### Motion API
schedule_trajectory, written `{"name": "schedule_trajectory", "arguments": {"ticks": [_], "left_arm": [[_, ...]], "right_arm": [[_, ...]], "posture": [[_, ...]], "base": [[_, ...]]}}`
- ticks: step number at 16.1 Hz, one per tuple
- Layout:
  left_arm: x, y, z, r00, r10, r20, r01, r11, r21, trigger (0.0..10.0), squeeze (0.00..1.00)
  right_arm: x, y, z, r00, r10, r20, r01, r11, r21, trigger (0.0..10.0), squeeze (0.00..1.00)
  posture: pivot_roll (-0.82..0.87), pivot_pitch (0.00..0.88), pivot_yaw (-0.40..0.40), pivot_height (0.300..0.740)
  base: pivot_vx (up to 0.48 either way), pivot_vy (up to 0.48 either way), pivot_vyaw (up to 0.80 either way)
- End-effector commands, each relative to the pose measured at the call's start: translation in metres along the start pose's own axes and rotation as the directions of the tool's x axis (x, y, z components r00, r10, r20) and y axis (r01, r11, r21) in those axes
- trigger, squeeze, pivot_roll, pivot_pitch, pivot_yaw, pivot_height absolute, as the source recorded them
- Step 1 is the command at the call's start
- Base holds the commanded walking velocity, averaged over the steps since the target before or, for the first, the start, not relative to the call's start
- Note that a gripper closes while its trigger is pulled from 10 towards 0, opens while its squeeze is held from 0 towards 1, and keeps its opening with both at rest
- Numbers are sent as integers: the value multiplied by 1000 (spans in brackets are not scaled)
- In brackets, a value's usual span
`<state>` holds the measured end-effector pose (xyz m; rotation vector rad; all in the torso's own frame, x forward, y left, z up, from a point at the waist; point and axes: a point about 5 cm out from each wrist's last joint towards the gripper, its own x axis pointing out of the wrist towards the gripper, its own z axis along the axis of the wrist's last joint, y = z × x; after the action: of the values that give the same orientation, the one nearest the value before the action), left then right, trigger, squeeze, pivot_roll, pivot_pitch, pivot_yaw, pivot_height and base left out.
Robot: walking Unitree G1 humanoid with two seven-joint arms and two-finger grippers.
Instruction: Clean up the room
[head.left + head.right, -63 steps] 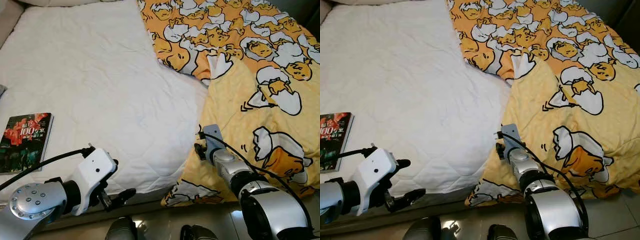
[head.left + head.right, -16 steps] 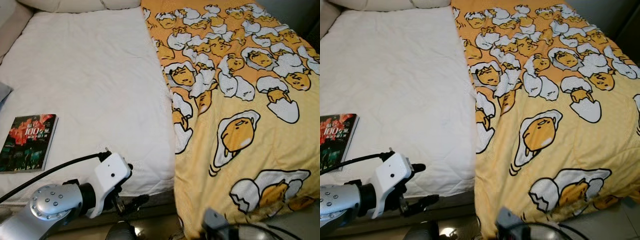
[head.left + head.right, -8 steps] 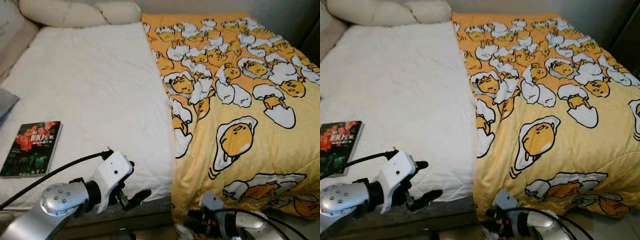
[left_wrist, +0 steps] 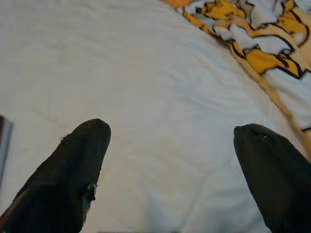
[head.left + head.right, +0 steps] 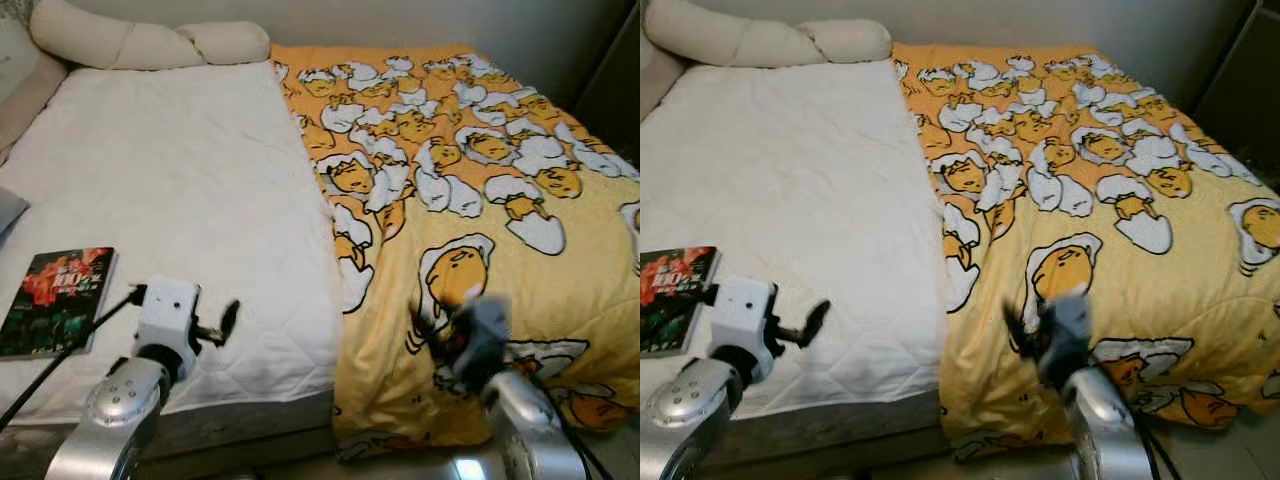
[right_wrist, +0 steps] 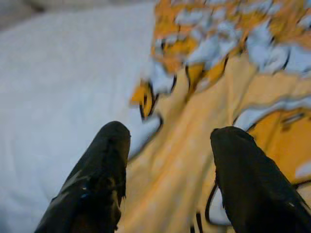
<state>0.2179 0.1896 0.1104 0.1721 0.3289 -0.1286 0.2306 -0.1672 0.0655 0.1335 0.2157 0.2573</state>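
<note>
the yellow egg-print duvet [image 5: 470, 190] covers the bed's right half, leaving the white mattress pad [image 5: 170, 190] bare. the right gripper [image 6: 167, 145] hovers above its inner edge, fingers wide apart, empty. better to pinch that edge low. the left gripper [image 4: 170, 141] gapes empty near the book [image 5: 55, 300].

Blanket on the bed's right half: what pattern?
Yellow-orange blanket printed with white-and-yellow cartoon eggs; clearest in the left eye view.

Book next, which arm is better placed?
Left, probably. The left gripper hovers open over the white mattress near the book; the right gripper is open over the yellow blanket, farther away.
</note>
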Motion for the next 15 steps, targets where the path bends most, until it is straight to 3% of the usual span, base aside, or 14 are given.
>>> {"name": "schedule_trajectory", "arguments": {"ticks": [1,2,3,7,15], "left_arm": [[2,3,3,999,35,23,-35,999,-3,10000,0],[3,4,2,998,54,28,-53,999,-12,10000,0],[4,5,2,997,75,33,-75,997,-19,10000,0],[11,3,4,997,69,41,-70,997,38,10000,0],[19,5,9,996,69,64,-72,996,50,10000,0]], "right_arm": [[-3,-2,6,999,-38,3,38,999,8,10000,1000],[-4,1,9,999,-38,8,38,999,7,10000,867],[-5,4,13,999,-45,15,45,999,6,10000,0],[-5,-3,3,983,-175,-49,176,984,31,10000,0],[-3,-3,5,975,-217,-43,219,975,39,10000,0]], "posture": [[-17,0,-29,740],[-19,0,-29,740],[-20,0,-33,740],[-16,0,-34,740],[-25,0,-24,740]], "base": [[0,-251,0],[0,-281,0],[0,-337,0],[0,-394,0],[0,-418,0]]}}
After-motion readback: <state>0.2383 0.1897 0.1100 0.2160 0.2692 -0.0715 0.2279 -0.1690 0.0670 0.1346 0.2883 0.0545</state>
